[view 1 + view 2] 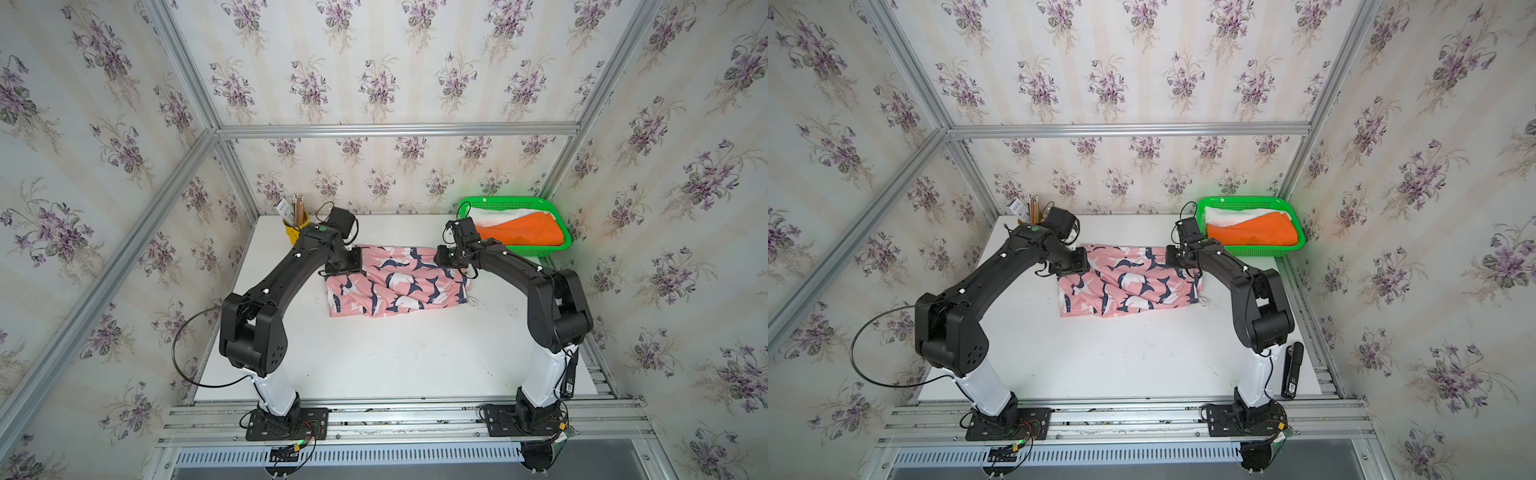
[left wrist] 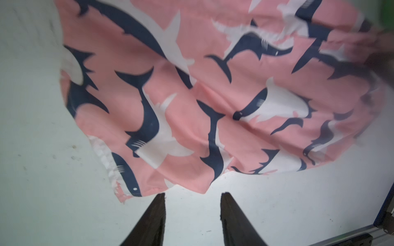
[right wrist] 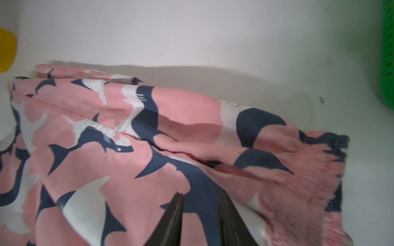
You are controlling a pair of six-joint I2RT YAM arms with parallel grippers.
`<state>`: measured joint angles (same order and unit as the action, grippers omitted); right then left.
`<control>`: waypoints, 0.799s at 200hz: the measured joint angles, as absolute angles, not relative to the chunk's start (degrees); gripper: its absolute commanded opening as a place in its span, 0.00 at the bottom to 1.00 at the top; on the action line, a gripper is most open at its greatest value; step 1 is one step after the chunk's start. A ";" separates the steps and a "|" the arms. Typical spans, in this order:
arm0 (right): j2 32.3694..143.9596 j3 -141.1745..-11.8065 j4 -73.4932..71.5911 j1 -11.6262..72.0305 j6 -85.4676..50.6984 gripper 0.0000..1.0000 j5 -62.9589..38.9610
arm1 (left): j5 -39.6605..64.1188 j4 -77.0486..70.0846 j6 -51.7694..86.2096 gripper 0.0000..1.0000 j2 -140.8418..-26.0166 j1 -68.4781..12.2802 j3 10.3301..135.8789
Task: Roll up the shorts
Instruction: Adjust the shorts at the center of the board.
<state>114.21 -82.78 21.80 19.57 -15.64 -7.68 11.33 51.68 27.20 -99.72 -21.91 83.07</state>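
Observation:
The pink shorts [image 1: 399, 282] [image 1: 1129, 282] with navy-and-white whale print lie rumpled on the white table, towards the back. My left gripper [image 2: 193, 194] is open over bare table just off the cloth's edge [image 2: 191, 95], at the shorts' near left corner. My right gripper [image 3: 200, 194] is open above the cloth [image 3: 170, 138] near the gathered waistband, at the far right corner [image 1: 451, 255]; nothing is pinched between its fingers. The orange shorts [image 1: 523, 232] and white shorts [image 1: 494, 216] lie in the green basket [image 1: 511, 201].
The green basket [image 1: 1246, 201] stands at the back right corner, close to my right wrist. A yellow cup of pencils [image 1: 296, 226] stands at the back left, behind my left arm. A black device [image 1: 1291, 370] lies along the table's right edge. Frame rails border the table.

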 measured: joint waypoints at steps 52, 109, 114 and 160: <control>117.25 -82.30 25.82 18.57 -13.52 0.27 -4.10 | 11.79 45.67 31.66 0.42 -105.62 -24.58 72.23; 103.83 -60.36 22.63 20.16 -13.78 0.26 -7.49 | 10.26 45.47 29.98 0.42 -116.22 -17.41 83.00; 102.32 -58.22 21.76 21.15 -14.44 0.26 -8.08 | 10.17 45.74 29.56 0.42 -117.75 -16.82 85.21; 97.21 -51.11 16.49 39.27 -22.90 0.28 -18.37 | 9.78 50.70 25.67 0.40 -133.49 -14.24 109.69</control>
